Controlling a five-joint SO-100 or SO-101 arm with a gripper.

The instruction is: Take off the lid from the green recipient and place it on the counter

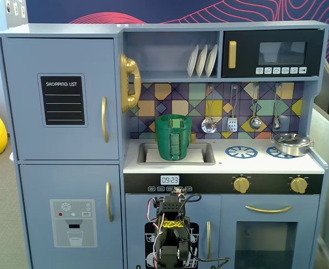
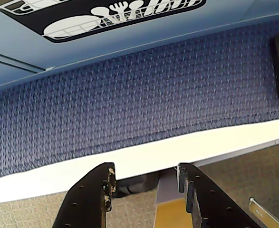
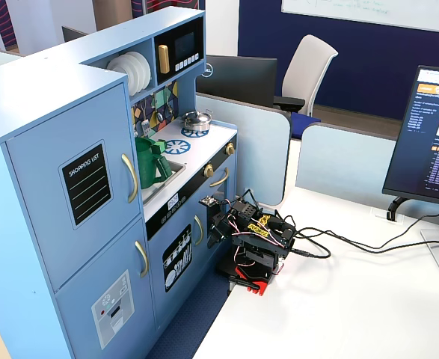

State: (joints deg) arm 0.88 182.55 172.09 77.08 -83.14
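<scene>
The gripper (image 2: 146,178) shows best in the wrist view. Its 2 black fingers (image 2: 94,199) are apart, and nothing is between them. It points down at the blue carpet (image 2: 129,104) and the edge of a white table (image 2: 144,159), next to the toy kitchen's lower door.

In both fixed views the arm (image 1: 172,235) is folded up low in front of the kitchen, well below the counter (image 1: 265,162). It sits on the white table, with wires running off to the side.

The green recipient (image 1: 174,137) stands in the grey sink (image 1: 206,152), up on the counter. It is upright. The lid (image 1: 174,117) looks like it is on top, though from the front only its top edge shows, so this is hard to tell for sure. A silver pot (image 1: 291,144) sits on the far right burner in that fixed view, well apart from the green recipient.

So it looks like the job has not begun. The arm must rise to the counter, reach the lid, grab it, lift it off, and set it on a bare white spot.
</scene>
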